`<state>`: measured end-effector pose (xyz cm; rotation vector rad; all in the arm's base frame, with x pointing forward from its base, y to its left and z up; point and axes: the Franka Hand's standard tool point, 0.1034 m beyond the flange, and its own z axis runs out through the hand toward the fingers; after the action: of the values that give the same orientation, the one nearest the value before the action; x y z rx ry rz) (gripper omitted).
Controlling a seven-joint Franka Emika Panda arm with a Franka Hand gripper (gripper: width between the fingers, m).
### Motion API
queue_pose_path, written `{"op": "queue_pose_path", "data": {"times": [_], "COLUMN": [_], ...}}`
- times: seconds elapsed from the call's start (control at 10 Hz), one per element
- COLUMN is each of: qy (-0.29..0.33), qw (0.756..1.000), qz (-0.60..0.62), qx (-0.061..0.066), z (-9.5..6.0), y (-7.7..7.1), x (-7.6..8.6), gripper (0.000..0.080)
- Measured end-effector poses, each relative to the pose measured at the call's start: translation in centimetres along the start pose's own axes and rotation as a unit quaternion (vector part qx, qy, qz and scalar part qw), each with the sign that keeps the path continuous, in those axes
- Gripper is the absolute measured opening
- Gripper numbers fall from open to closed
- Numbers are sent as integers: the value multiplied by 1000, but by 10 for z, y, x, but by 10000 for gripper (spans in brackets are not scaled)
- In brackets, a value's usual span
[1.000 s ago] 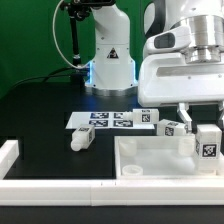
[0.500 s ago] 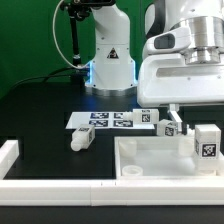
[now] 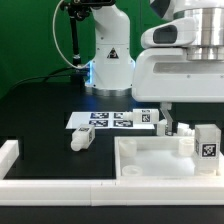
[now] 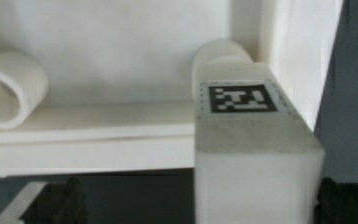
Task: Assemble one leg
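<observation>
My gripper (image 3: 177,124) is at the far right rim of the big white panel (image 3: 160,160). A white leg (image 3: 185,131) with a square tag stands between its fingers, in plain sight. In the wrist view this leg (image 4: 250,130) runs up the middle, tag facing the camera. The gripper (image 4: 190,202) is open, with a dark gap between one finger (image 4: 34,200) and the leg. A second tagged leg (image 3: 207,143) lies just behind the panel. A third (image 3: 82,138) lies on the black table. A fourth (image 3: 130,172) lies on the marker board.
The marker board (image 3: 110,119) lies behind the panel. A white rail (image 3: 60,188) runs along the front edge with a raised end (image 3: 8,152) at the exterior view's left. The robot base (image 3: 110,60) stands at the back.
My gripper has opened wider around the tagged leg at the panel's far right rim. The leg was in plain sight between the fingers and still is. The other parts have not moved.
</observation>
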<state>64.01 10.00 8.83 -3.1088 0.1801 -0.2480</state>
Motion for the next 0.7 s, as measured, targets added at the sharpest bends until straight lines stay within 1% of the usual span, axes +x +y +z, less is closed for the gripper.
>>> {"op": "queue_pose_path", "data": {"times": [0.1, 0.2, 0.3, 0.4, 0.5, 0.7], "qy": [-46, -74, -52, -50, -49, -41], "qw": [999, 997, 998, 998, 998, 999], "qz": [15, 21, 27, 24, 24, 27], "qx": [2, 6, 19, 20, 20, 14], "z": [2, 1, 5, 7, 6, 2], "y": [-6, -14, -24, -27, -27, -20], "x": [-9, -10, -4, -7, -6, 1], "gripper": [648, 648, 648, 648, 648, 648]}}
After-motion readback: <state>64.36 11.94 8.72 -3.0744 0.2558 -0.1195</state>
